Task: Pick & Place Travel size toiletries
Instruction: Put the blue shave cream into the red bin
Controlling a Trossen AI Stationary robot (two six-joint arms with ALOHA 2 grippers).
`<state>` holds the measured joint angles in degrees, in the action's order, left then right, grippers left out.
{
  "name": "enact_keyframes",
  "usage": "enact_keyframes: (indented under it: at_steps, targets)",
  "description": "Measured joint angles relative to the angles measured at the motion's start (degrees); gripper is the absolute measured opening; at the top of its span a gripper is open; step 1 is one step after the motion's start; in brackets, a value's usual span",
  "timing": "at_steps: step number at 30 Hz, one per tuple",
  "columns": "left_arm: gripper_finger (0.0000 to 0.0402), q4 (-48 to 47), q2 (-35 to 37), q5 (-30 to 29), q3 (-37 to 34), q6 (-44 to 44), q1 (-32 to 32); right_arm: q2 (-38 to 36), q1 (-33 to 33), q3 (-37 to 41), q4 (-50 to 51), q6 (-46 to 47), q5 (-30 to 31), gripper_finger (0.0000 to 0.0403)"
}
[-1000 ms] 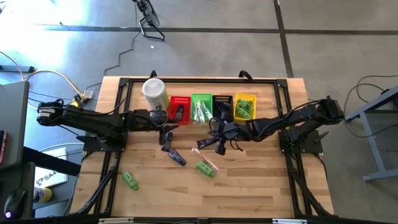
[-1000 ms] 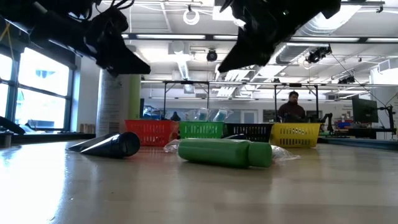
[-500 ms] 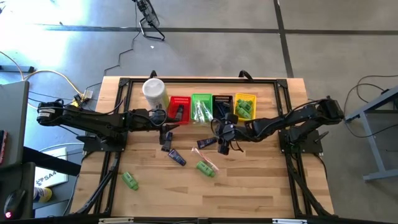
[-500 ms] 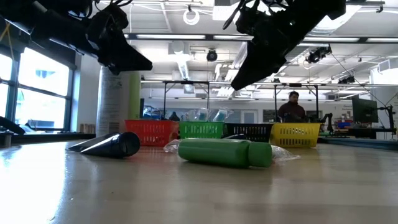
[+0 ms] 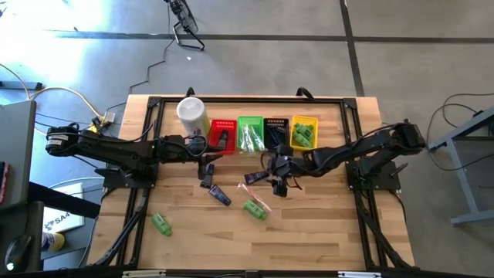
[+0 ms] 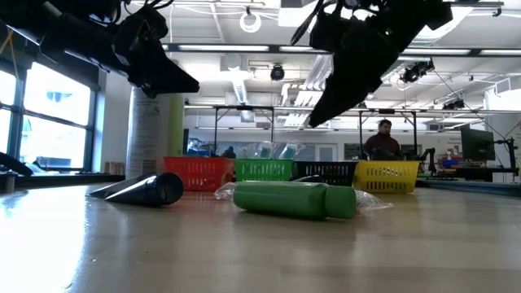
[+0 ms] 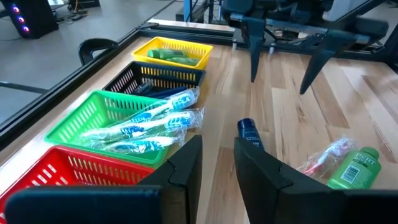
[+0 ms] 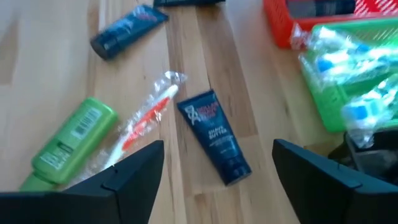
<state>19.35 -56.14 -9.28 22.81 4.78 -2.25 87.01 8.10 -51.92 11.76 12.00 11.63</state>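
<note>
The right tool (image 5: 279, 184) is hanging spread wide and empty near the black basket (image 5: 275, 128), while a navy tube (image 8: 214, 135), green bottle (image 8: 67, 140) and wrapped stick (image 8: 144, 116) are lying unsorted on the worktop (image 5: 309, 232), awaiting pickup.

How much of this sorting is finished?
Done: green bottles lie in the yellow basket, wrapped brushes in the green basket. In hand: nothing; the open right gripper hovers over a navy tube. Remaining: loose tubes, bottles, a brush; left gripper waits near the red basket.
</note>
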Motion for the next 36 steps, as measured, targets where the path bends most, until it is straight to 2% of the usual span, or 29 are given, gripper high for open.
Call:
enact_keyframes:
  at_steps: [9,18,24,36]
  targets:
    - [0.0088,-0.26,0.02,0.00,0.00,0.00,0.01,5.69,-0.06,0.00,0.25,-0.23,-0.23,0.0282]
    - [0.0088,-0.26,0.00,0.00,0.00,0.00,0.00,10.10,-3.37,0.00,-0.76,-0.32,-1.82,0.0281]
    - [0.0088,-0.27,0.02,0.00,0.00,0.00,-0.01,11.87,-5.30,0.00,-3.83,-2.95,-7.16,0.0281]
    - [0.0088,-1.15,0.02,-0.33,0.00,-0.02,0.00,16.40,-5.09,-0.02,-5.34,-4.51,-7.48,0.0281]
